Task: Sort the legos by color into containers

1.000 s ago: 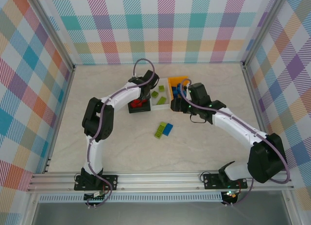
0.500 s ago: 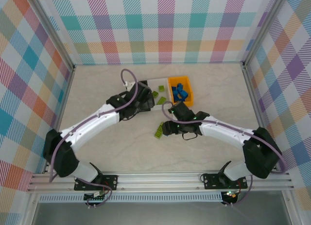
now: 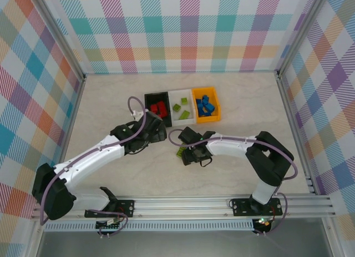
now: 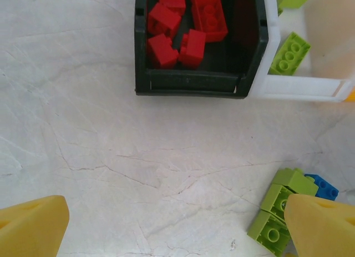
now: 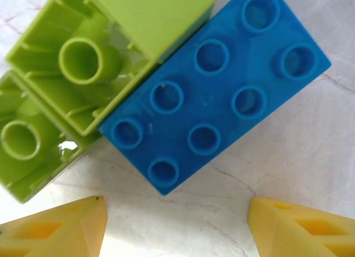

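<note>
Right wrist: blue lego (image 5: 213,96) against lime lego (image 5: 133,24), open table (image 5: 310,151) alongside

Left arm (image 3: 94,157), white links, black joints, reaches forward-right; left gripper (image 3: 154,132) faces down, yellow plastic fingers (image 4: 33,226) wide apart. Right arm (image 3: 244,141) folded, elbow right; right gripper (image 3: 191,152) faces down, yellow fingers (image 5: 55,229) apart

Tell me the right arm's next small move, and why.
Probably ease the right gripper forward so its open jaws straddle the blue brick. That brick lies loose on the table just beyond the jaws, pressed against green bricks, and it seems to belong in the orange bin with the other blue ones.
</note>
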### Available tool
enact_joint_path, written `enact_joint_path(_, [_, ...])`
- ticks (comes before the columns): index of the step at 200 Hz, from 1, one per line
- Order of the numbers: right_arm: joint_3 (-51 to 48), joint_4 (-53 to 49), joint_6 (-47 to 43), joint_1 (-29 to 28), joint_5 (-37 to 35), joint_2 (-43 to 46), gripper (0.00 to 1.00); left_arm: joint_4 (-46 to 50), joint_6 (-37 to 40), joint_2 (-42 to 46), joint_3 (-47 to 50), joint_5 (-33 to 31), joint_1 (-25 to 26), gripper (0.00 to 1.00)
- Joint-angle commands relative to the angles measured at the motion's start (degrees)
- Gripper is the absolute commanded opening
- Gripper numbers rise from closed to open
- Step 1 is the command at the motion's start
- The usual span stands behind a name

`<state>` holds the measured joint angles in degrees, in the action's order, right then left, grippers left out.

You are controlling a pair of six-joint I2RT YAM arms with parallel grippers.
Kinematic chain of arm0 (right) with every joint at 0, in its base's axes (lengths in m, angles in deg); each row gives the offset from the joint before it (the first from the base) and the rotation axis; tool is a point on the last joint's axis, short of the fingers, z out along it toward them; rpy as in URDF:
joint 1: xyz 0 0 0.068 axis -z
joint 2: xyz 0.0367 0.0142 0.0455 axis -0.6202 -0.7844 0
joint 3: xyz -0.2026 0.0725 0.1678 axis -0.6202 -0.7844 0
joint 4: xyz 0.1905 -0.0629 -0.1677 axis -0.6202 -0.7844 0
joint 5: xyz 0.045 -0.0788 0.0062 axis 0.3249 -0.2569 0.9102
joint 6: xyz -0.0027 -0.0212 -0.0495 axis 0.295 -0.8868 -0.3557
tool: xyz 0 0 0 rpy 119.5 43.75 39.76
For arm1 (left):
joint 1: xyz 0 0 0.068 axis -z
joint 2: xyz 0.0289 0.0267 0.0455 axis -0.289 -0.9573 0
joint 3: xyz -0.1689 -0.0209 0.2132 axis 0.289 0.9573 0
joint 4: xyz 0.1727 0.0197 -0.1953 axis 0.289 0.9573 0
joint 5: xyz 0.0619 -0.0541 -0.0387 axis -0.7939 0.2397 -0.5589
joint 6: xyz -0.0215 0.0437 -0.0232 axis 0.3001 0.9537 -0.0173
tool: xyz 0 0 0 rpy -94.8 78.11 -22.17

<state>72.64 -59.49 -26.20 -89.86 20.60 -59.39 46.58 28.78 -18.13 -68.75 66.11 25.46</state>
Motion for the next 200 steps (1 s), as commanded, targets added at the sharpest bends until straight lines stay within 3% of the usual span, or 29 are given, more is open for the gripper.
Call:
enact_joint_path(1, [3.2, 4.9, 0.6, 0.4, -4.1, -3.3, 0.71, 2.7, 0.1, 2.2, -1.1, -2.0, 0.0, 1.0])
enact_joint_path(45, [4.5, 6.8, 1.5, 4.6, -3.5, -5.9, 0.71, 2.4, -0.3, 2.2, -0.1, -1.9, 0.0, 1.0])
enact_joint_path(113, [7.8, 9.5, 1.3, 6.3, -2.1, -6.5, 0.71, 2.0, -0.4, 1.2, 0.6, -2.0, 0.0, 1.0])
enact_joint_path(142, [7.9, 6.8, 1.5, 6.9, -4.1, -7.4, 0.61, 2.1, -0.5, 1.4, 1.0, -2.0, 0.0, 1.0])
enact_joint_path(200, [0.7, 8.3, 1.1, 7.5, -3.9, -0.2, 0.35, 1.3, -0.1, 1.2, 1.2, -1.3, 0.0, 1.0])
